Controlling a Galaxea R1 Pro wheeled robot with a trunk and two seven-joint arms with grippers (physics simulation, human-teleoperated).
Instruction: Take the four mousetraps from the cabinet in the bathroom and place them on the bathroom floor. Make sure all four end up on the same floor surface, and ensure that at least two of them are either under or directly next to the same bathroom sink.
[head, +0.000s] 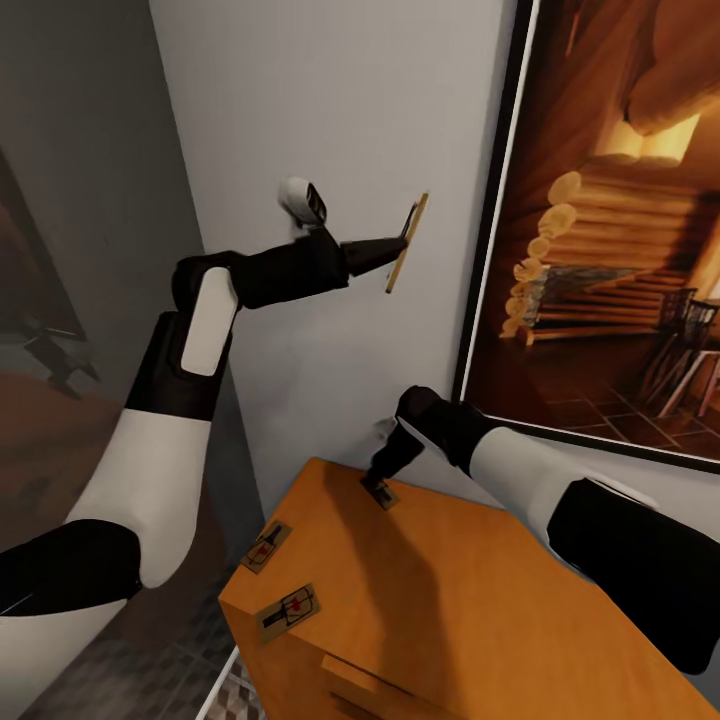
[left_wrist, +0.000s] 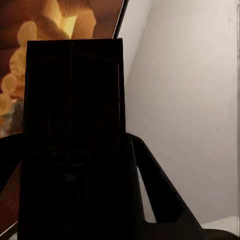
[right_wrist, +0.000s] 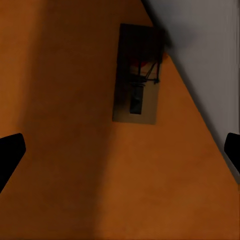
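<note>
Mousetraps appear as flat rectangular slabs, tan-faced in the head view, each carrying dark wire parts and a small red mark. Three lie on the top of the cabinet (head: 480, 600), an orange-brown wooden unit standing against the pale grey wall (head: 330, 100). The front mousetrap (head: 289, 612) sits near the cabinet's front-left corner; the middle mousetrap (head: 266, 546) lies just behind it along the same edge; the rear mousetrap (head: 381, 493) lies at the cabinet's back edge, close to the wall. The right gripper (head: 378, 478) hangs directly above the rear mousetrap (right_wrist: 137, 75), fingers spread wide apart; its fingertips (right_wrist: 9, 157) stand at either side, and whether they touch the slab cannot be told. The left gripper (head: 405, 238) is raised well above the cabinet, beside the wall, clamped on the held mousetrap (head: 407, 243), which stands upright and edge-on in the head view. In the left wrist view this held mousetrap (left_wrist: 75, 140) shows as a dark rectangular face between the fingers. A framed picture (head: 600, 230) hangs above the cabinet.
</note>
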